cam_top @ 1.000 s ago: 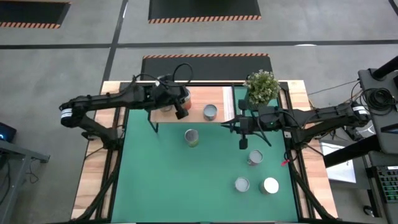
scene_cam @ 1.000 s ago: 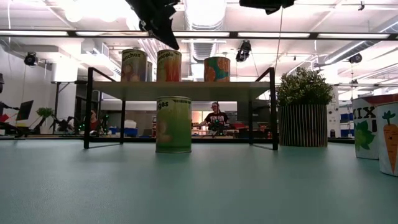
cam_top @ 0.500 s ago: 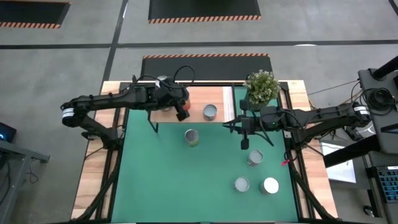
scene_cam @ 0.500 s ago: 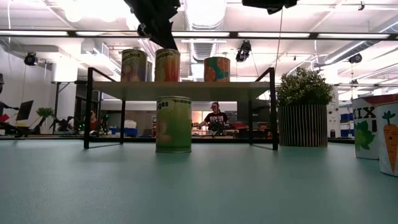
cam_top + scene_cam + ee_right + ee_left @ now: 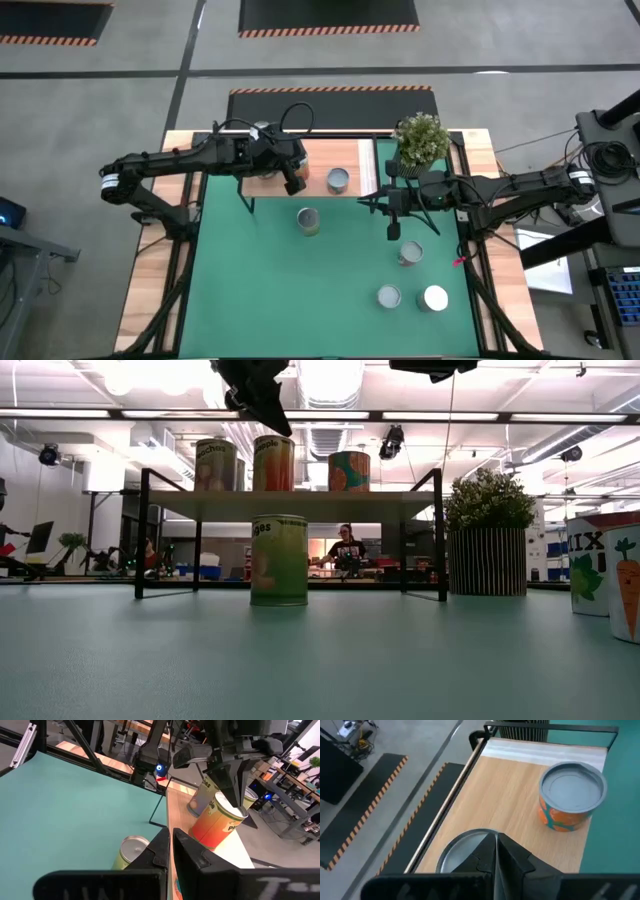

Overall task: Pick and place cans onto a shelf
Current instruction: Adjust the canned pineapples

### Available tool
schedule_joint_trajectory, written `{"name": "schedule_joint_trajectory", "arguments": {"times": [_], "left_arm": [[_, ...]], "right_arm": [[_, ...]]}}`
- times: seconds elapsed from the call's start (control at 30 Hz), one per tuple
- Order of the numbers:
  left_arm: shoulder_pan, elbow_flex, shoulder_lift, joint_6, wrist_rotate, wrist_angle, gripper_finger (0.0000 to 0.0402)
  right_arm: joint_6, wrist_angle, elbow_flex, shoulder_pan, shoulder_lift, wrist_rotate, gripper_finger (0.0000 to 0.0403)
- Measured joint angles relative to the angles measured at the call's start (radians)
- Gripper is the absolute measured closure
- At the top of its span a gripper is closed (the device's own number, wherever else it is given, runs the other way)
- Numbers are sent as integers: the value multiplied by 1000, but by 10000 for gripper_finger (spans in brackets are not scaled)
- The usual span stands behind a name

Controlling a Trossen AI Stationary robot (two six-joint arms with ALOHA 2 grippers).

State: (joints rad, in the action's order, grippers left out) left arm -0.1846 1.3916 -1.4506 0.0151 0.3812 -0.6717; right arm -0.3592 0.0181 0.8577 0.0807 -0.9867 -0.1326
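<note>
Hovering shut and empty, the left gripper (image 5: 295,184) hangs over the shelf (image 5: 350,160) above an orange can. The right gripper (image 5: 392,232), also closed on nothing, sits above open green mat (image 5: 260,280).

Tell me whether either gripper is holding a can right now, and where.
Nothing is held. Left gripper is shut just above an orange can on the shelf; right gripper is shut over the mat.

"IX" on right-edge can (image 5: 588,565)
</note>
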Motion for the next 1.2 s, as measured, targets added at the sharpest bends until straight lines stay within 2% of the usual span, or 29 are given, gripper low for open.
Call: {"name": "schedule_joint_trajectory", "arguments": {"times": [0.2,0.27,0.63,1.2], "left_arm": [[-3,-32,-14,2,166,2,402],[-3,-40,-28,0,187,6,402],[36,-39,-34,-89,136,-5,401],[75,-40,6,-197,155,-139,401]], "right_arm": [[0,0,0,0,0,0,392],[0,0,0,0,0,0,392],[0,7,0,0,-1,0,392],[2,8,0,0,-1,0,392]]}}
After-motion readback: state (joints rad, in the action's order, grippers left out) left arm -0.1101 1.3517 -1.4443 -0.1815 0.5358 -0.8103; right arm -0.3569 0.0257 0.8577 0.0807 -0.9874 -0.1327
